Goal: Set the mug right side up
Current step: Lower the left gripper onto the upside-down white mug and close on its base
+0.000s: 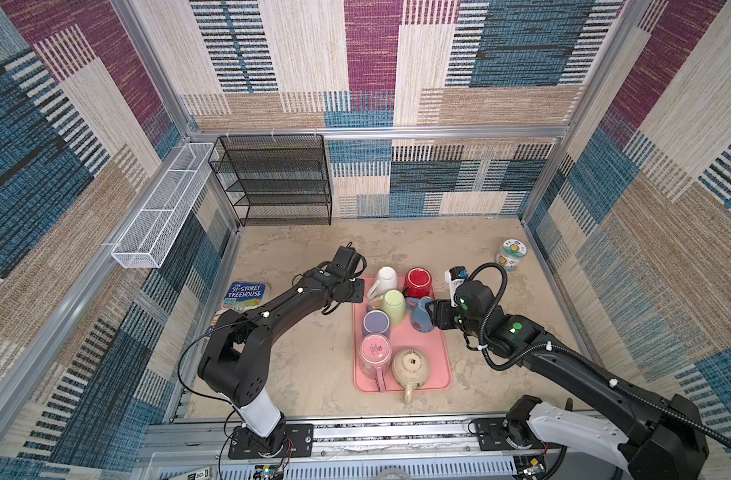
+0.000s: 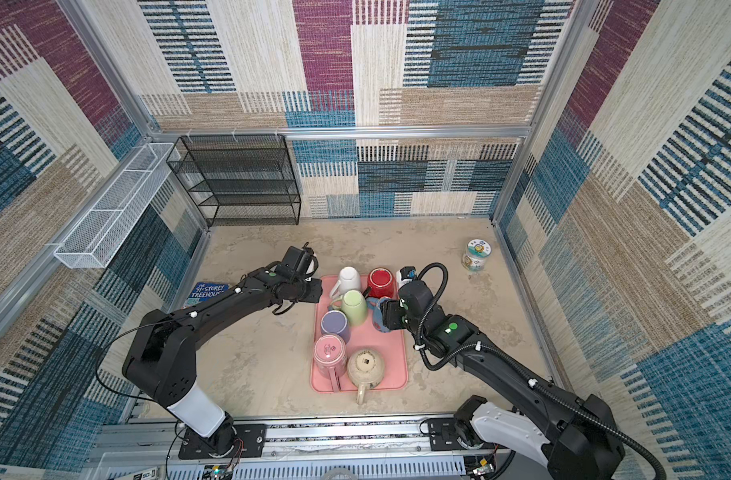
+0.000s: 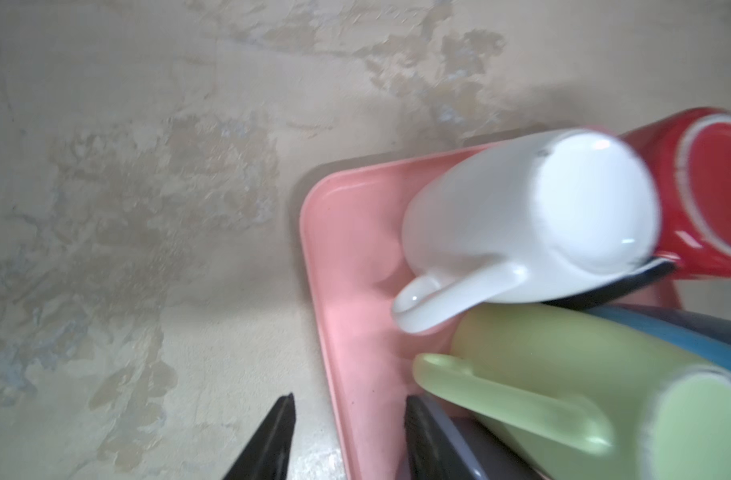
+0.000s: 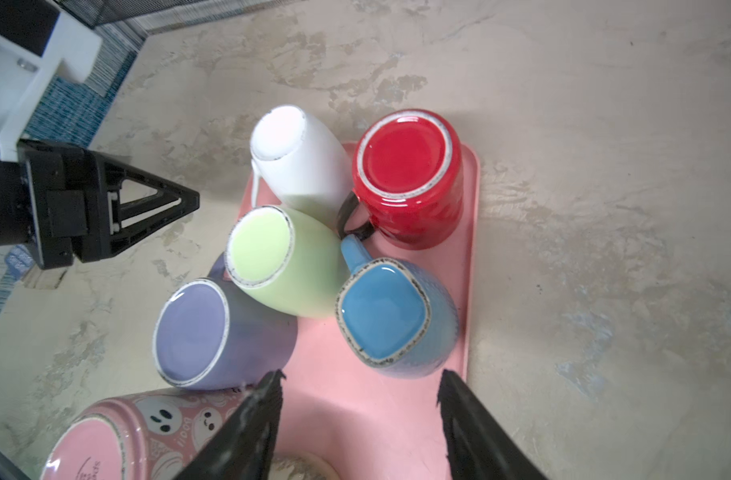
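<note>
Several mugs stand bottom up on a pink tray (image 1: 424, 347): white (image 1: 386, 279), red (image 1: 419, 281), green (image 1: 393, 306), blue (image 4: 384, 316), purple (image 1: 376, 324), pink (image 1: 375, 353) and beige (image 1: 411, 368). My right gripper (image 4: 363, 374) is open over the tray, and the blue mug (image 1: 419, 322) lies just ahead of its tips, not between them. My left gripper (image 3: 350, 398) is open at the tray's left edge, with its jaws either side of the rim (image 3: 313, 257), beside the green mug's handle (image 3: 501, 395). Neither gripper holds anything.
A book (image 1: 245, 295) lies left of the tray under the left arm. A small jar (image 1: 511, 253) stands at the back right. A black mesh shelf (image 1: 280, 183) lines the back wall and a white wire basket (image 1: 164, 208) hangs on the left wall.
</note>
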Controlling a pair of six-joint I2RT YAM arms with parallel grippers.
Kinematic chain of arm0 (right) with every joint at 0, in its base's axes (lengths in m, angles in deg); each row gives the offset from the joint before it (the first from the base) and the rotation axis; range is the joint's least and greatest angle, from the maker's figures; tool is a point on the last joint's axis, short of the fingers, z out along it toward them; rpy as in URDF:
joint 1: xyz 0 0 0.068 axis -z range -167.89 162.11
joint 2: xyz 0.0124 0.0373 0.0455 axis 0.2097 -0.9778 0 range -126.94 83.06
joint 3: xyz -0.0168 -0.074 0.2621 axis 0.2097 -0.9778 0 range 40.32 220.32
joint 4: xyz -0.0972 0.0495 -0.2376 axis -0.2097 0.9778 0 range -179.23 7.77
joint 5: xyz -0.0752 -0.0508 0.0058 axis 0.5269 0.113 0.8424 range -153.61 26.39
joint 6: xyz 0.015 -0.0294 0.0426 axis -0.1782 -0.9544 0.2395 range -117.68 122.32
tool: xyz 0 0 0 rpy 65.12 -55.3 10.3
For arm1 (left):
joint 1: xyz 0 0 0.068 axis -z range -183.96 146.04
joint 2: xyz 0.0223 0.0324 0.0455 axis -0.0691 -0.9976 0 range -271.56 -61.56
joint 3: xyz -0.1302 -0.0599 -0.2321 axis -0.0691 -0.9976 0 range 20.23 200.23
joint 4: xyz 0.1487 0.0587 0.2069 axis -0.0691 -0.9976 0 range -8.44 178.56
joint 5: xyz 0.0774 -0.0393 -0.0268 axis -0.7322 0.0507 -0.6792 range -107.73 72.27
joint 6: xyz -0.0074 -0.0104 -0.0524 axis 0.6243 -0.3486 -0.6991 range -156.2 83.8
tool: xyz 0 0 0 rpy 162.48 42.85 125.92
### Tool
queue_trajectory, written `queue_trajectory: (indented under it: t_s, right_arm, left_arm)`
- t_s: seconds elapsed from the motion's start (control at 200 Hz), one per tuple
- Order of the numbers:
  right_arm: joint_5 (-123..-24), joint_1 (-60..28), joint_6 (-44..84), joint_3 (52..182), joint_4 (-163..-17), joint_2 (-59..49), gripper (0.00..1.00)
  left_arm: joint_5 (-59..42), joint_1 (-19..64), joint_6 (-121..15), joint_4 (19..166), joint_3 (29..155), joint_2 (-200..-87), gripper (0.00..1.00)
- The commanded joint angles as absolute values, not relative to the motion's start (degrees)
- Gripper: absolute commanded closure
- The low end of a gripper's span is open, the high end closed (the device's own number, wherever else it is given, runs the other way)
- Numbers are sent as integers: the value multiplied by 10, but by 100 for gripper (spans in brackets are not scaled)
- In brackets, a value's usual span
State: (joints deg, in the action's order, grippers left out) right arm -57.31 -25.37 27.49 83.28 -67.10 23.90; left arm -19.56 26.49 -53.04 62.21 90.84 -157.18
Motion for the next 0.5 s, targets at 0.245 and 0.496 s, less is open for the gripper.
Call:
queue_trajectory:
  t_s: [0.245, 0.496]
  right_arm:
    - [-673, -254, 199, 780, -773, 306, 34]
    - [-725, -254, 191, 771, -781, 355, 34]
  left_arm:
    - [5, 221, -186, 440, 1087, -1629, 52]
    - [95, 171, -98, 458, 1092, -1655, 54]
